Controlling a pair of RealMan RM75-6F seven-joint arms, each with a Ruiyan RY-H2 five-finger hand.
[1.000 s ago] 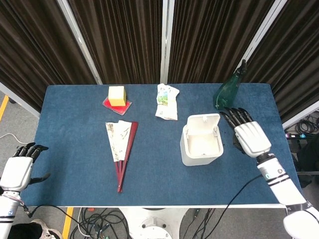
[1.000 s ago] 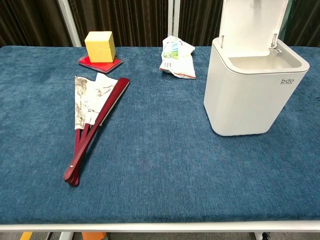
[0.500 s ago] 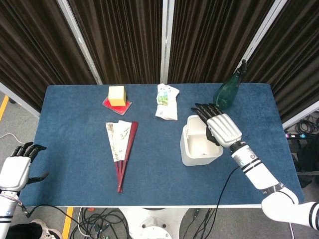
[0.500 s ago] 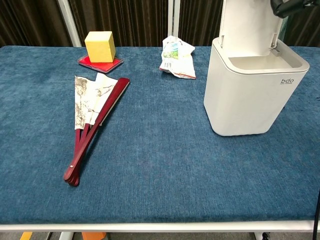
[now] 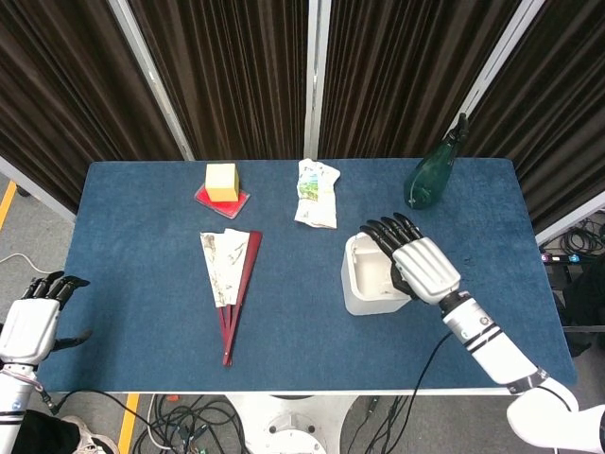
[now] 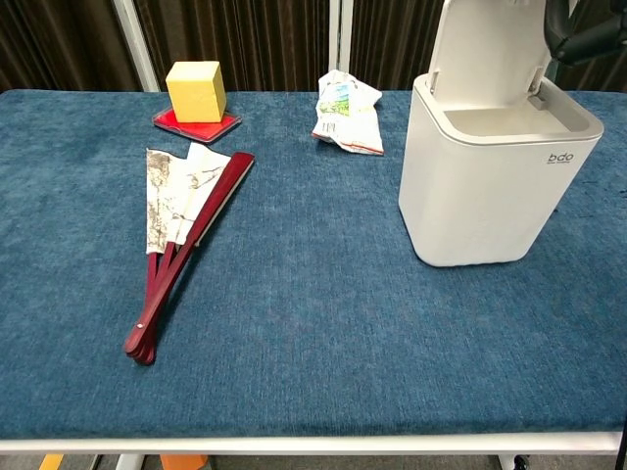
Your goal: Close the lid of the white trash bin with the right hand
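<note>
1. Table [image 5: 142, 246]: blue cloth surface under everything; the right hand works over its right half.
2. Bin [image 6: 485, 186]: white plastic, directly beneath the right hand. It looks light and smooth-walled, so a sideways shove would likely slide it; pressure is best directed downward.
3. Lid [image 6: 490, 49]: hinged at the bin's far edge, tilted toward the opening, not yet shut. It appears thin, stiff and slippery. No grip is needed; the flat outer face near the free edge seems the best place to push.
4. Right hand [image 5: 416, 260]: over the bin's far side, fingers extended and slightly apart, clasping nothing. Whether they touch the lid cannot be told.
5. Left hand [image 5: 33, 322]: well apart from the right hand, off the table's left edge, fingers loosely spread, empty.
6. Fan [image 5: 230, 274]: partly open, to the right hand's left.
7. Bottle [image 5: 433, 175]: green, just beyond the right hand.
8. Packet [image 5: 315, 194]: beyond and left.
9. Block [image 5: 221, 180]: yellow, on a red mat, farthest left.
</note>
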